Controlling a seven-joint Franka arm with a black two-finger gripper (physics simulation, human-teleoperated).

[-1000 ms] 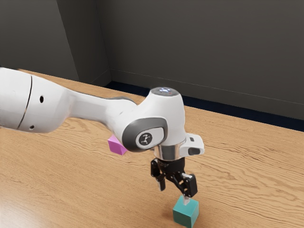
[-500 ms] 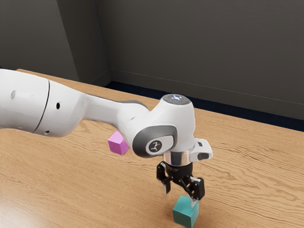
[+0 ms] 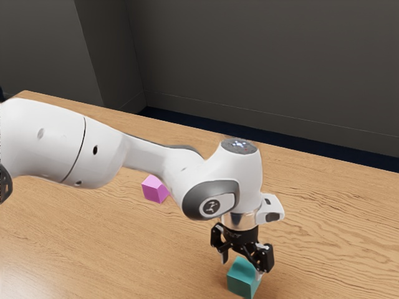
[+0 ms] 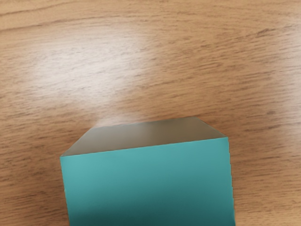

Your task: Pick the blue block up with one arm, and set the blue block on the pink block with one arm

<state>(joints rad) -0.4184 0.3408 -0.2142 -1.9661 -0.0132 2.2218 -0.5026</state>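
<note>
Dark grey walls [image 3: 249, 56] are closing off the scene behind a wooden table [image 3: 324, 199], whose grain is running across the whole surface. The exterior view is showing the white arm [image 3: 124, 159] reaching in from the exterior view's left and bending down at the wrist, so that the black gripper [image 3: 245, 257] is hanging straight above the blue block [image 3: 242, 281]. Its fingers [image 3: 223, 251] are standing apart, wider than the block's top, with their tips coming down about level with that top on either side; whether they are touching it I cannot tell. This view is also taking in the pink block [image 3: 154, 189], which is sitting on the table well apart from the blue one, toward the exterior view's left and partly behind the arm. The wrist view is looking down on the blue block [image 4: 146, 183] at close range, directly under the hand, with bare table [image 4: 141, 56] beyond it and one shadowed side face showing past the teal top. The blue block is resting flat and upright near the table's front. It is looking like a cube, so no long axis is standing out. One vertical edge is turning toward the exterior camera, while under the hand its sides are lying nearly square to the wrist camera, only slightly skewed.
</note>
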